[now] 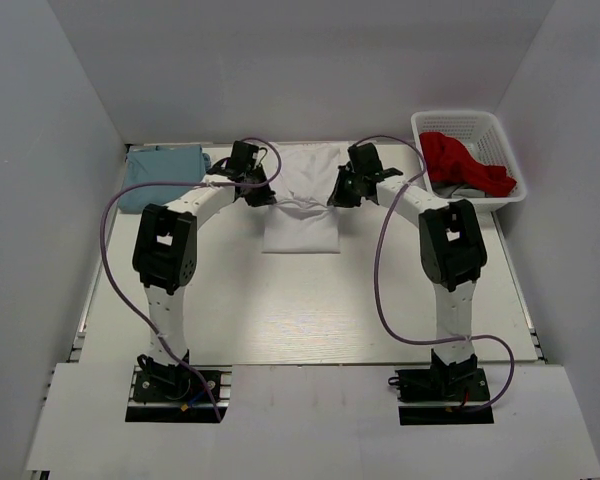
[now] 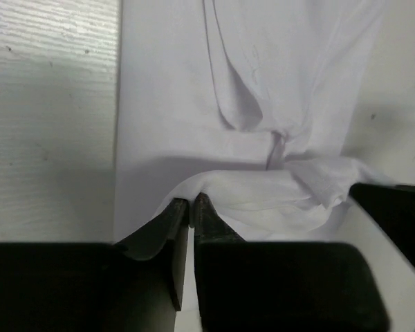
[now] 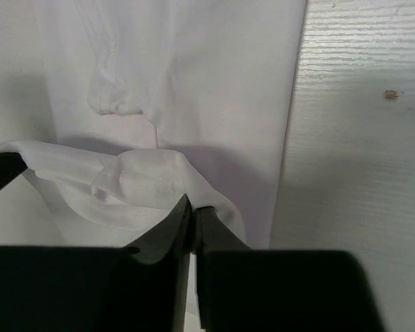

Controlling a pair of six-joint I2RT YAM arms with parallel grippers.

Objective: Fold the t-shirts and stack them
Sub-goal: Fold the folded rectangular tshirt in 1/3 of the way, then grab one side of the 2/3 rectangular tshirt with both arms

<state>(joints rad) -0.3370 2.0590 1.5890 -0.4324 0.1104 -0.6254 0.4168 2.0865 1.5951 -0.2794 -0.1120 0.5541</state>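
The white t-shirt [image 1: 300, 225] lies folded into a narrow strip at the table's far middle. My left gripper [image 1: 263, 196] is shut on the left end of its lifted edge, and the cloth is pinched between the fingertips in the left wrist view [image 2: 191, 205]. My right gripper [image 1: 338, 194] is shut on the right end of its lifted edge, as the right wrist view [image 3: 193, 207] shows. Both hold the lifted edge [image 2: 263, 197] above the lower layer [image 3: 214, 76]. The light blue t-shirt [image 1: 160, 178] lies folded at the far left.
A white basket [image 1: 510, 150] at the far right holds a red garment [image 1: 465, 163]. White walls close in the back and both sides. Purple cables loop from both arms.
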